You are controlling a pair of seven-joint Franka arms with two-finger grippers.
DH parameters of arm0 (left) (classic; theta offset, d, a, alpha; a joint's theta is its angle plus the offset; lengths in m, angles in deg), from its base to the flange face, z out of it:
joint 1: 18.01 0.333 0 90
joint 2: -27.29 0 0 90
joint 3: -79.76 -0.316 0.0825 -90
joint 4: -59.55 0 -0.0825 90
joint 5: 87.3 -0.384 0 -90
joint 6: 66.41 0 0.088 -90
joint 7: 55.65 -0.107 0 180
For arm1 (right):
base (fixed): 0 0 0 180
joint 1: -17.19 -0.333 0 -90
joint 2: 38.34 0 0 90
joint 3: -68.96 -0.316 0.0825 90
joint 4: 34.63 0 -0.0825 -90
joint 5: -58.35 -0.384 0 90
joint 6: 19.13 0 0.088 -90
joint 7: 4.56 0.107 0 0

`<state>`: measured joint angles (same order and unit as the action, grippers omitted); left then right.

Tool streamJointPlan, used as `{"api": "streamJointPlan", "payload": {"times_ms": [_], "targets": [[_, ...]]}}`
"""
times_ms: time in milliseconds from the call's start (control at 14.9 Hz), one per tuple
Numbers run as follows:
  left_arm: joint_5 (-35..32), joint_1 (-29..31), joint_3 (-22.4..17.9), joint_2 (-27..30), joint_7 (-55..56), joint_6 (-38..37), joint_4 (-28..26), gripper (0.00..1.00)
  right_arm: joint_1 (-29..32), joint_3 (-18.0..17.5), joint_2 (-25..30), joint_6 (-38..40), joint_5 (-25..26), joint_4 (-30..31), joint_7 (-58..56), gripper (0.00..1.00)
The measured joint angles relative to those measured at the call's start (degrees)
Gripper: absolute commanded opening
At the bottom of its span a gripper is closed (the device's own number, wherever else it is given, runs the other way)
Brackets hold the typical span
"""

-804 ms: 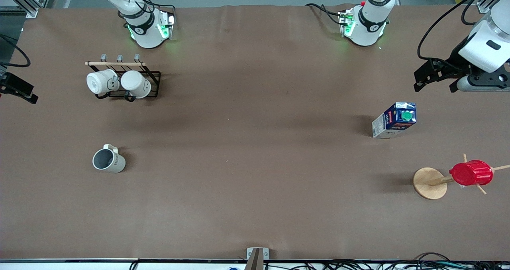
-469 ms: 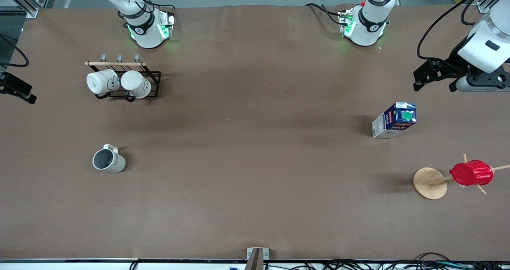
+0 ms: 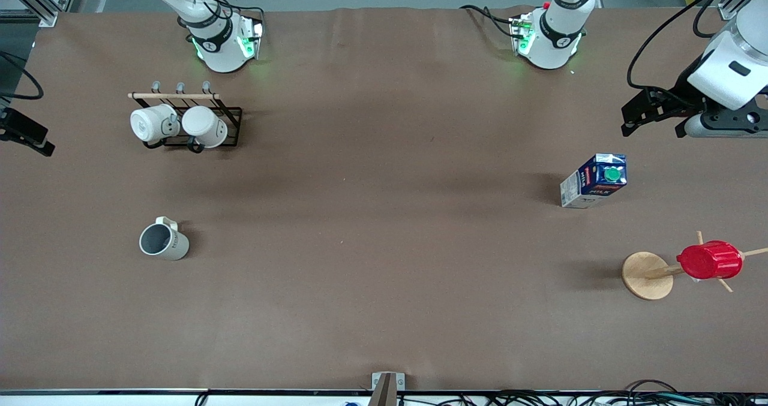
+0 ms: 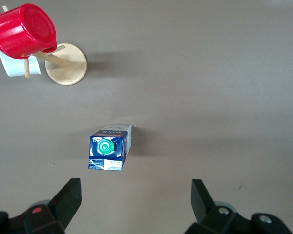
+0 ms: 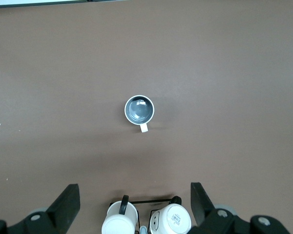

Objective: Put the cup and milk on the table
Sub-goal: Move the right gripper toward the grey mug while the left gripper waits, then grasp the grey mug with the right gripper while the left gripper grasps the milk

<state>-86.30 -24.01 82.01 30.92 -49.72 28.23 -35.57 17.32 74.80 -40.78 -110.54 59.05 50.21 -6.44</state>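
Front view shows the cup [image 3: 163, 241] standing upright on the brown worktop [image 3: 384, 262] toward the right arm's end, its grey inside open upward and its small handle on the side turned toward the robots' bases. Farther from the front camera than the cup sits a black wire rack [image 3: 198, 124] with a wooden bar, and two white mugs [image 3: 180, 125] hang on it side by side. The milk [image 3: 594, 181] stands upright on the worktop toward the left arm's end, green cap on top, touching nothing else. Nearer the front camera than the milk is a wooden peg stand [image 3: 647, 275] with a round base, and a red ribbed cup [image 3: 709, 260] sits upended on one of its pegs. The left hand [image 4: 136, 207] hangs high over the worktop beside the milk, its fingers spread wide with nothing between them. The right hand [image 5: 135, 207] hangs high over the rack, fingers also spread wide and empty, with the cup well apart from it on the bare sheet.
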Motion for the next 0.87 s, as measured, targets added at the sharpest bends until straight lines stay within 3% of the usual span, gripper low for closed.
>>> {"api": "streamJointPlan", "payload": {"times_ms": [402, 871], "targets": [[0.0, 3.97, -0.54, -0.28, -5.56, 3.04, -4.63, 0.99, 0.01, 0.01, -3.76, -1.92, 0.0, 0.57, -0.02, 1.0], [0.0, 7.75, -0.57, -0.35, -10.96, 15.91, -17.39, 1.0, -0.18, -0.11, -14.05, -17.27, -0.02, 5.58, -3.32, 1.0]]}}
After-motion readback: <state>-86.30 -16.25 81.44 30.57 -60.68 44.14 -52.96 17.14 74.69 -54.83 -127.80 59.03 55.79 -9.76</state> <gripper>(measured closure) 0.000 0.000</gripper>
